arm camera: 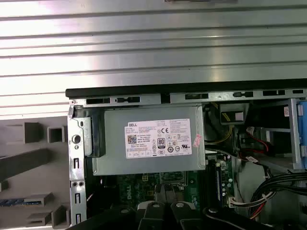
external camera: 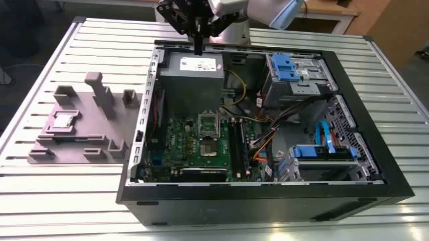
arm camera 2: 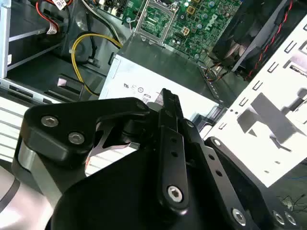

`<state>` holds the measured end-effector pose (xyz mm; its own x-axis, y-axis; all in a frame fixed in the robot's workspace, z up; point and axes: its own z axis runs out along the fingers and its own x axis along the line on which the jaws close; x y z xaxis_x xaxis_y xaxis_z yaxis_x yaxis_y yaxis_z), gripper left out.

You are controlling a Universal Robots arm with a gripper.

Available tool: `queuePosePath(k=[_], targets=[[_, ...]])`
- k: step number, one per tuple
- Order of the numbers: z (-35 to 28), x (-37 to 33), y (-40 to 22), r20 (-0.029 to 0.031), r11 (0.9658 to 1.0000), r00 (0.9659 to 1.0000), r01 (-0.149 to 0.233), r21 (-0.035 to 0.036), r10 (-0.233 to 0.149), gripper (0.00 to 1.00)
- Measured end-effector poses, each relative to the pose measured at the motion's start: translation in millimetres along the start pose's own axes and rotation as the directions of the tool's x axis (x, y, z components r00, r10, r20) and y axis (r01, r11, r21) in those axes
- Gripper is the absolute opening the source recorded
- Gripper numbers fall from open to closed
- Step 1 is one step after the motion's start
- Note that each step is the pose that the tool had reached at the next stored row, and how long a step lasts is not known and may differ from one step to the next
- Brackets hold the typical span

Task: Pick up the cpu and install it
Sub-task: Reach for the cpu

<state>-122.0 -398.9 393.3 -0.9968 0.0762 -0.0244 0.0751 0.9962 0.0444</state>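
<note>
Pincer (external camera: 198, 51) over case (external camera: 268, 202); cpu (external camera: 65, 121) in tray (external camera: 94, 128).

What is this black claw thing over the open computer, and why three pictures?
That is a robot arm, and the claw is its end effector. One picture comes from a camera off the arm; the other two come from cameras riding near its wrist. On the slatted metal table sit an open computer case and, on the exterior view's left, a grey tray. The cpu, a small shiny square, lies on that tray. The end effector hangs above the grey power supply box inside the case, looks shut, and holds nothing.
</note>
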Motion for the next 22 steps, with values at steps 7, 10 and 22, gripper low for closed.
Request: queuePosePath(k=[7, 10, 22], targets=[[-0.1, 0.8, 0.0, 0.0000, 1.0000, 1.0000, 0.000, 0.0001, 0.000, 0.11], [-0.1, 3.3, -0.3, 0.0001, 1.0000, 1.0000, 0.000, 0.0000, 0.000, 0.11], [-0.1, 5.6, -0.4, 0.0000, 1.0000, 1.0000, 0.000, 0.0000, 0.000, 0.11]])
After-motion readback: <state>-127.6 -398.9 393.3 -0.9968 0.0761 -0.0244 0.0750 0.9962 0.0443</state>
